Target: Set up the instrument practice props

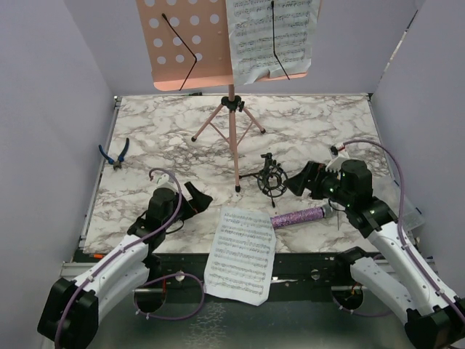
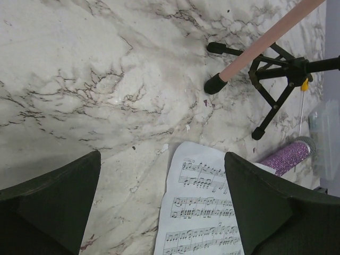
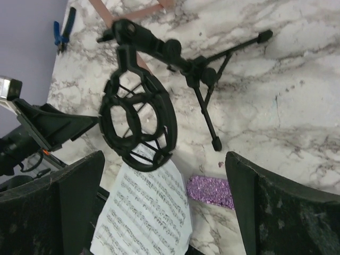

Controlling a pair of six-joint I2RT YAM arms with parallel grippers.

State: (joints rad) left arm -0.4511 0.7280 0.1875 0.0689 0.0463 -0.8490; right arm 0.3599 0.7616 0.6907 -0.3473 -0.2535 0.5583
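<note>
The pink perforated music stand stands at the back on tripod legs, with one sheet-music page on its right half. A second white page lies at the near table edge, hanging over it; it also shows in the left wrist view and the right wrist view. The glittery purple microphone lies flat to the right of that page. The small black tripod shock-mount stands upright behind it, empty. My left gripper is open and empty, left of the page. My right gripper is open and empty, just right of the shock-mount.
Blue-handled pliers lie at the left table edge. A stand leg foot rests between the grippers. Grey walls close in both sides. A clear plastic container sits at the right edge.
</note>
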